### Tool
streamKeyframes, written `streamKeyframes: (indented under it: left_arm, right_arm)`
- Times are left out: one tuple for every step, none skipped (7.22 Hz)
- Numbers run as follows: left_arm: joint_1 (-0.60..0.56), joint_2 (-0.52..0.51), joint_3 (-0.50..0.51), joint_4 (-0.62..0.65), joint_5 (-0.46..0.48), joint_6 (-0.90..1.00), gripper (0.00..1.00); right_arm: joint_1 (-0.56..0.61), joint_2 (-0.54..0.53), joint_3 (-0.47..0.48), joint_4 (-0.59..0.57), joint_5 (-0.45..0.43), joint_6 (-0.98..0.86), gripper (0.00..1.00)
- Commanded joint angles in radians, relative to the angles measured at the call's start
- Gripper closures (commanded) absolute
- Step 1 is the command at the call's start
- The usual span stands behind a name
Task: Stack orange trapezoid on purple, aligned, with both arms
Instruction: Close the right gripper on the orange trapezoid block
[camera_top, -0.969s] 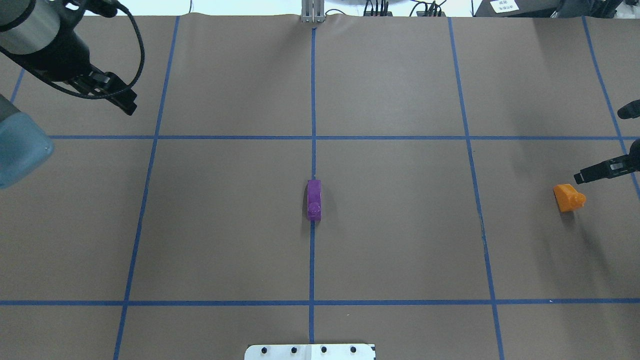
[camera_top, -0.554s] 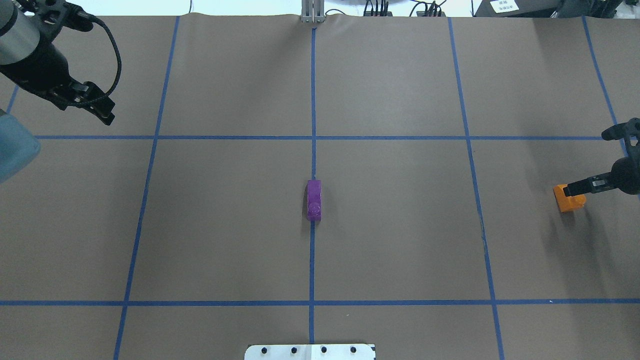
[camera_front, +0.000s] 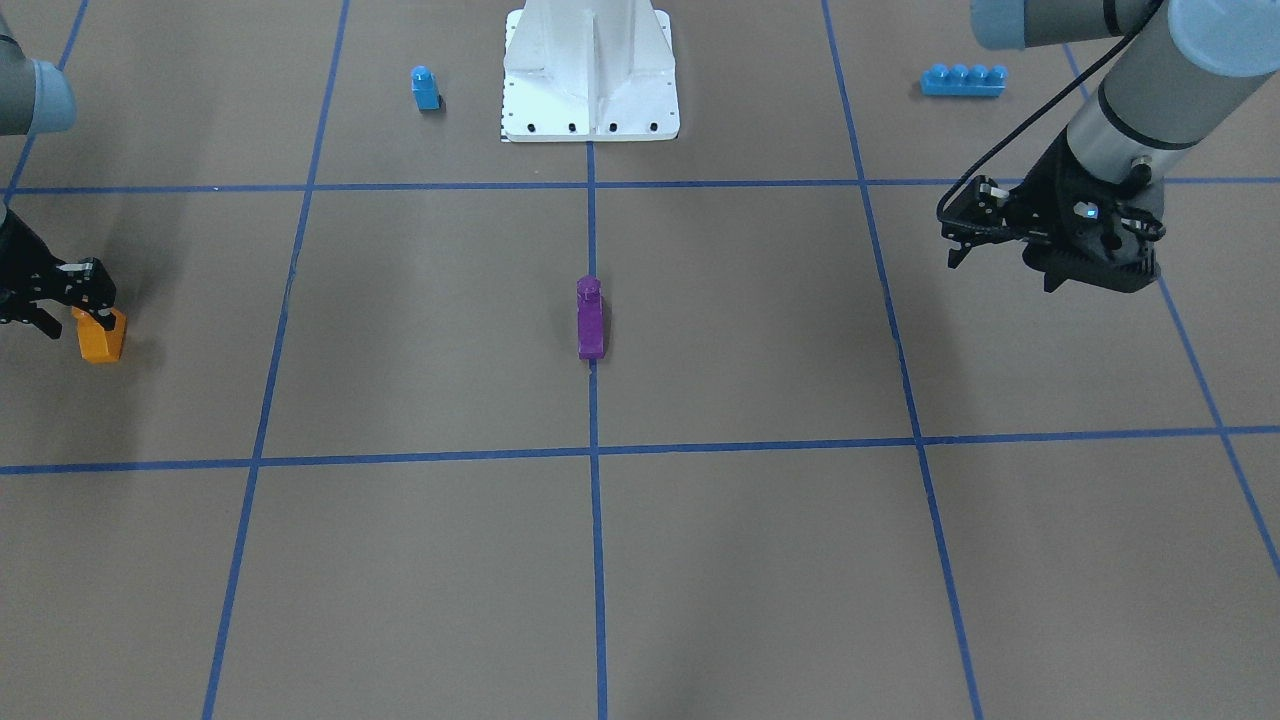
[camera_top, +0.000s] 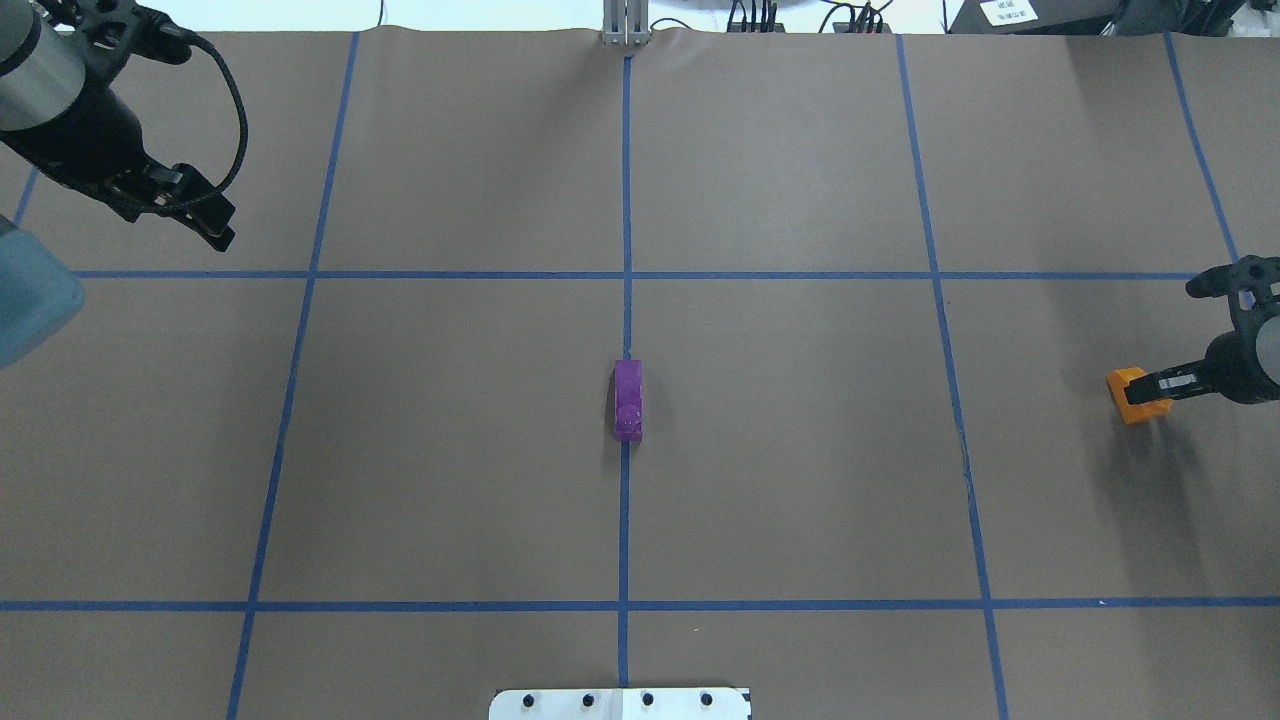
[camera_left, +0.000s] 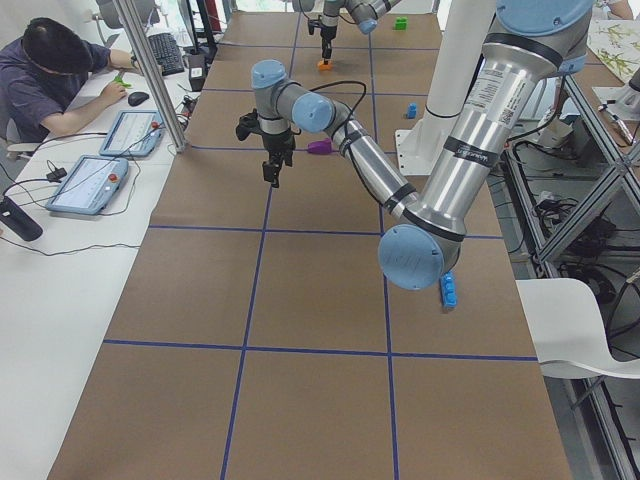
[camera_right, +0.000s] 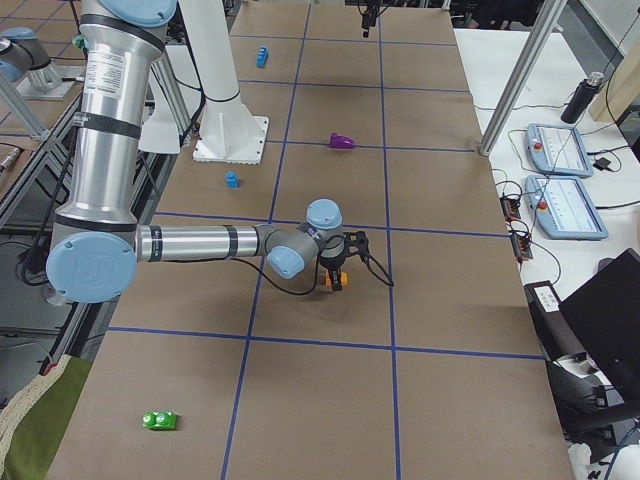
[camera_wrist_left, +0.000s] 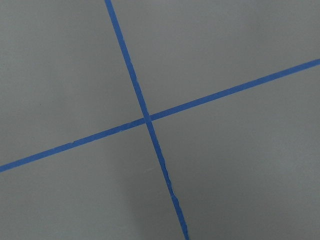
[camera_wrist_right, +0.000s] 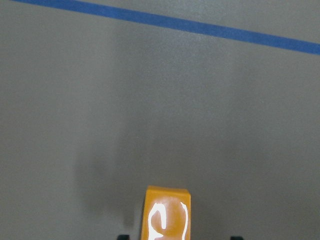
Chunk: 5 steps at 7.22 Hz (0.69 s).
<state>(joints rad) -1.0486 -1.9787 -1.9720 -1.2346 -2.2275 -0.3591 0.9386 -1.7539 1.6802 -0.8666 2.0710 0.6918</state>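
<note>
The right arm (camera_top: 1250, 362) has lowered, jaws apart around the glossy orange plastic trapezoid block (camera_top: 1135, 409) on the brown table (camera_top: 800, 450). The left arm (camera_top: 60, 110) hangs with its jaws apart.

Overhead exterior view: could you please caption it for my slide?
Right gripper at the orange trapezoid; purple block waits centre; left gripper apart.

One orange trapezoid (camera_front: 100, 338), one purple block (camera_front: 591, 322), two blue bricks (camera_front: 425, 88) (camera_front: 963, 80).

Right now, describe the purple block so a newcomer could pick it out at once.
Start at the white robot base and follow the blue tape line running out from its middle. The purple block sits on that line, alone at mid-table. It is the only purple piece; the orange trapezoid lies far to one side.
</note>
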Motion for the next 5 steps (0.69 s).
streamKeyframes:
  left_arm:
    - [0.004, 0.001, -0.002, 0.0, 0.002, 0.0, 0.0]
    - [0.004, 0.001, -0.002, 0.0, 0.002, 0.0, 0.0]
    - [0.004, 0.003, -0.002, 0.0, 0.003, 0.0, 0.0]
    - [0.004, 0.004, -0.002, 0.0, 0.003, 0.0, 0.0]
    - [0.004, 0.006, -0.002, 0.0, 0.005, 0.0, 0.0]
  right_arm:
    - [-0.004, -0.002, 0.001, 0.0, 0.0, 0.002, 0.52]
    - [-0.009, -0.001, 0.003, 0.0, 0.0, 0.002, 0.51]
    - [-0.011, -0.001, 0.003, 0.0, 0.0, 0.002, 0.52]
    - [-0.011, -0.001, 0.004, -0.005, 0.0, 0.002, 0.64]
    - [-0.011, 0.001, 0.004, -0.011, 0.0, 0.0, 0.9]
